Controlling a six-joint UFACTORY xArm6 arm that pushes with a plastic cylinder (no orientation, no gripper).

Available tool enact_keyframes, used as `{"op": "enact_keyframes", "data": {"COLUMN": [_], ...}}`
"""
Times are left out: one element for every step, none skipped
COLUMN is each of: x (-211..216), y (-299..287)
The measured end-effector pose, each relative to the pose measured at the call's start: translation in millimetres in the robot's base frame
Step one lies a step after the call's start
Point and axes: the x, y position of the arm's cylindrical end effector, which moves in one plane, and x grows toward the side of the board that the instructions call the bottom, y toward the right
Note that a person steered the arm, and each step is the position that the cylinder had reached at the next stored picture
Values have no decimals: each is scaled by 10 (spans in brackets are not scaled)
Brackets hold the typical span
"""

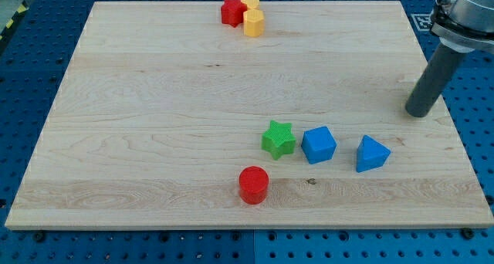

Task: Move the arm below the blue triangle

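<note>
The blue triangle [371, 154] lies on the wooden board at the view's lower right. My tip [417, 112] is on the board near its right edge, above and to the right of the blue triangle and apart from it. A blue cube [319, 144] sits just left of the triangle, and a green star [279, 138] sits left of the cube.
A red cylinder [253, 184] stands below and left of the green star. At the view's top middle a red star [231, 11] touches two yellow blocks [252, 17]. The wooden board [154, 125] rests on a blue perforated table.
</note>
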Motion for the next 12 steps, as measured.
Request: {"op": "enact_keyframes", "data": {"x": [338,529,779,779,934,1112,1112,1200,1281,1300,1318,1318], "y": [0,0,0,-4,-7,-91,-98,-98,-99,-147,-505,-798]}}
